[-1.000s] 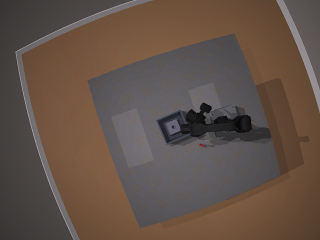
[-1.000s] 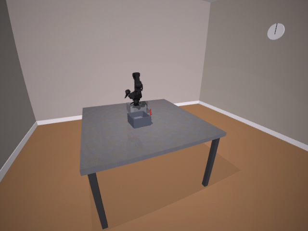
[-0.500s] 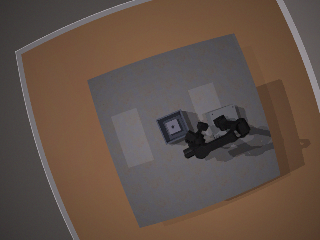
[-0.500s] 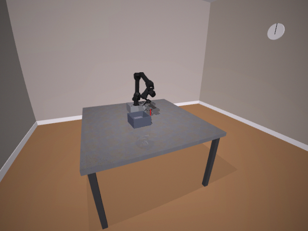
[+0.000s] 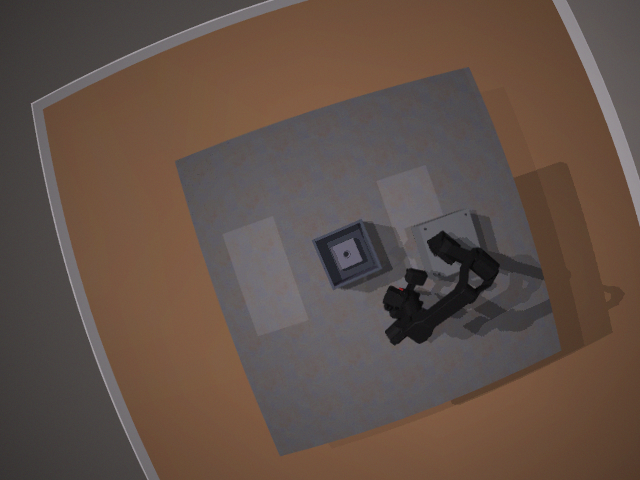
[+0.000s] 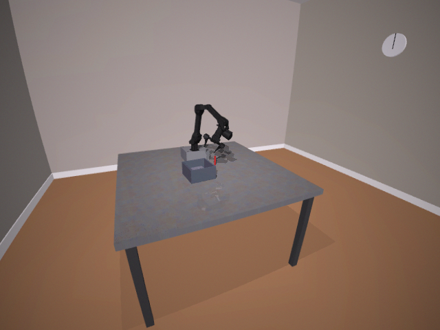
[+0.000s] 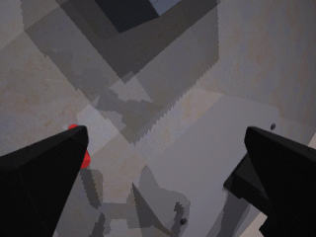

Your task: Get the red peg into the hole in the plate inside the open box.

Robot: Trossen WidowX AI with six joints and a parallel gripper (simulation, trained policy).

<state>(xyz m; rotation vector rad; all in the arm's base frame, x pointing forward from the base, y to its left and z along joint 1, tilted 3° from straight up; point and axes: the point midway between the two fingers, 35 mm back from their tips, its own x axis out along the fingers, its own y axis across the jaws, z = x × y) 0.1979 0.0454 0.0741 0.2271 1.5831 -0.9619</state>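
Black two-finger gripper (image 5: 404, 287) (image 6: 214, 144) (image 7: 168, 134) is wide open w/ nothing held, above the mottled grey surface (image 5: 330, 392) (image 6: 159, 199) (image 7: 44, 89). Slim red peg (image 5: 401, 289) (image 6: 214, 160) (image 7: 86, 160) stands upright outside the open blue-grey square box (image 5: 356, 279) (image 6: 203, 174) (image 7: 132, 26), near its wall. Wrist view: peg's partly behind one finger, not centred b/w both. Main risk: straight descent w/o re-centring could knock it over. Off-centre close might tip it or grip it askew, making hole entry hard.
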